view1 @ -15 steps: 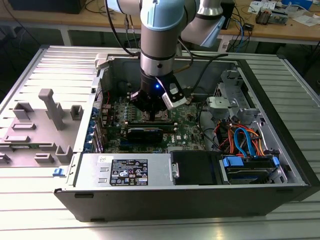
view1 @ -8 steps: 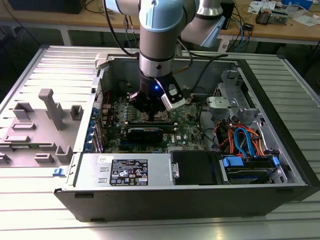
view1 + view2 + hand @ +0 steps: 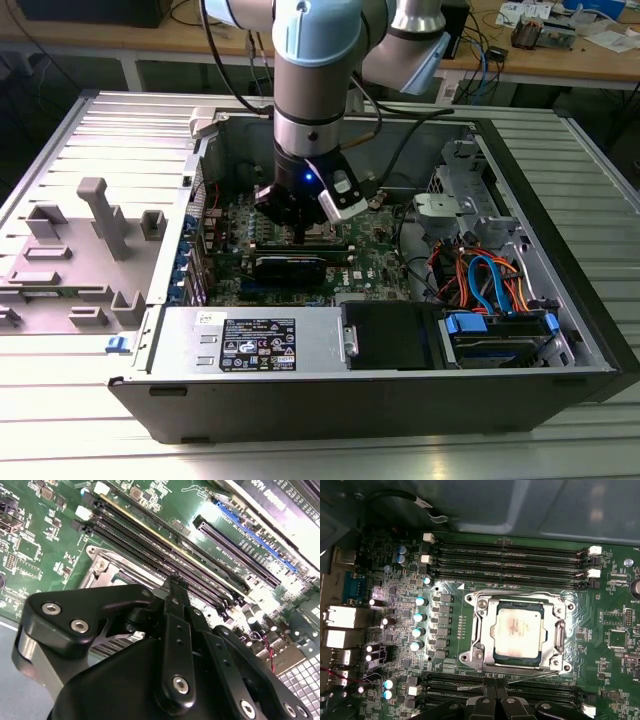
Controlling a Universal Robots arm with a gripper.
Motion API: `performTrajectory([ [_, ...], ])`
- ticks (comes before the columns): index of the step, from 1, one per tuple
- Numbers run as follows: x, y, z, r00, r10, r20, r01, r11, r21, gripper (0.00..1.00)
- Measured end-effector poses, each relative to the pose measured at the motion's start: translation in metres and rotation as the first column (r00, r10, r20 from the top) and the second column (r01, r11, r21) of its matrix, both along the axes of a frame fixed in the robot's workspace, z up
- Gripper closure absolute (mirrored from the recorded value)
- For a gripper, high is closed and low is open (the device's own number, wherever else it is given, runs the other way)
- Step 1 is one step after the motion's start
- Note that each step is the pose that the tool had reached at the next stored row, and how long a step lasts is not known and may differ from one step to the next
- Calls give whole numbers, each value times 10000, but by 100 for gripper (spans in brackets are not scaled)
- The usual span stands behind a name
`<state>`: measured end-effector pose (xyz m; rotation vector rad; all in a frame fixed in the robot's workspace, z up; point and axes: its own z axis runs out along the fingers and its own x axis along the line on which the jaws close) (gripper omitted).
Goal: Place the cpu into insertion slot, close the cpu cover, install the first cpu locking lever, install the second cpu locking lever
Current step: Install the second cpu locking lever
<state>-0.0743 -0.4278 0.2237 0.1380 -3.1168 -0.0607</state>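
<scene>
Motherboard (image 3: 530, 545) with the cpu (image 3: 516, 630) seated in the insertion slot (image 3: 481, 611), the cpu cover (image 3: 555, 635) closed over it. End effector (image 3: 491, 697), fingers pressed together and empty, hovers just beside the socket.

Green motherboard (image 3: 395, 570) dotted with teal-capped capacitors (image 3: 420, 601). At its middle, silver-grey cpu (image 3: 516, 631) with a faint brownish smudge, framed by the silvery cpu cover (image 3: 485, 611). Beside the cover, long black memory slots (image 3: 510, 560) with white end clips. Black gripper (image 3: 176, 587). Pale blue and silver arm (image 3: 315, 60).
</scene>
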Motion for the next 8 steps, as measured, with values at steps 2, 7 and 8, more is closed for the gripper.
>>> performTrajectory([
  [2,-27,-3,1,10000,33,0,-33,9999,118,89],
  [7,-68,-35,0,9999,104,2,-104,9993,349,89],
  [8,-82,-35,0,9999,108,3,-108,9992,381,89],
])
